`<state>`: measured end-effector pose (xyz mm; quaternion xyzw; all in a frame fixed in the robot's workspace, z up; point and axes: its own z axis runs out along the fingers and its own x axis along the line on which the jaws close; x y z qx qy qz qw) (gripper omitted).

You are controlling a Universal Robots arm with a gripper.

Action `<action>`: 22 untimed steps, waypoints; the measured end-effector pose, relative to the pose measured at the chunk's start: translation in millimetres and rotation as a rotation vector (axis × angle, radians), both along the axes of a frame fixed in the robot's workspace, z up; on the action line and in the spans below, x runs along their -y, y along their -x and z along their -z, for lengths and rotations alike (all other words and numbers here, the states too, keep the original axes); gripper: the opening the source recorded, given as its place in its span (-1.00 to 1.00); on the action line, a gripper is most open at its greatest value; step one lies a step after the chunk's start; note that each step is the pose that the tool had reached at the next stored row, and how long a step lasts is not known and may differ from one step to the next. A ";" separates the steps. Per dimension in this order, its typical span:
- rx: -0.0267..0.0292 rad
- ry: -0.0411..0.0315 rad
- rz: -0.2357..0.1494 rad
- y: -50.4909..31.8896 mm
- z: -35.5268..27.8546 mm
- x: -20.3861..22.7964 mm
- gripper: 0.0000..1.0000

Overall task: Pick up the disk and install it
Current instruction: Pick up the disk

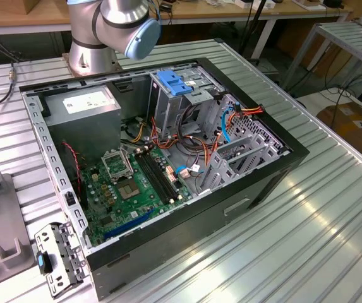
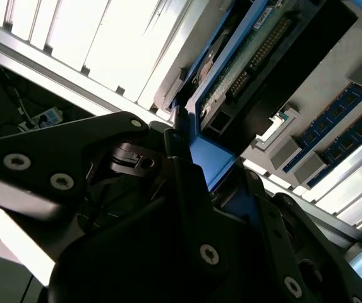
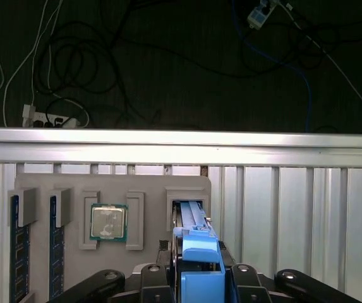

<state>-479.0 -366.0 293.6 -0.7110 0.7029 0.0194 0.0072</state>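
First wrist view: we see the black gripper (image 3: 196,273) clamped on the flat rectangular disk (image 3: 199,247) in its bright blue plastic carrier, at the grey moulded tray (image 3: 148,187).

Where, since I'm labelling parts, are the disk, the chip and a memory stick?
disk (image 3: 199,254): first wrist view, on its blue carrier.
chip (image 3: 108,222): first wrist view, middle of its metal lid.
memory stick (image 3: 15,252): first wrist view, on its blue board.
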 end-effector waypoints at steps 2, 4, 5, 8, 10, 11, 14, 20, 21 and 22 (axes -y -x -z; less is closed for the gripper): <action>0.0001 0.0000 0.000 0.0 0.1 0.0 -0.25; 0.0000 0.0000 0.000 0.0 0.3 0.0 -0.25; 0.0001 0.0000 0.000 0.0 0.4 0.0 -0.25; 0.0001 0.0000 0.000 0.0 0.4 0.0 -0.25; 0.0004 -0.0002 0.000 0.0 0.4 0.0 -0.25; 0.0005 -0.0002 0.000 0.0 0.2 0.0 -0.25; 0.0003 -0.0002 0.000 0.0 -1.7 0.0 -0.25; 0.0003 0.0004 0.000 0.0 -7.0 0.0 -0.25; 0.0004 0.0004 0.000 -0.1 -6.8 0.0 -0.25; 0.0006 0.0004 0.000 0.0 -5.9 0.0 -0.25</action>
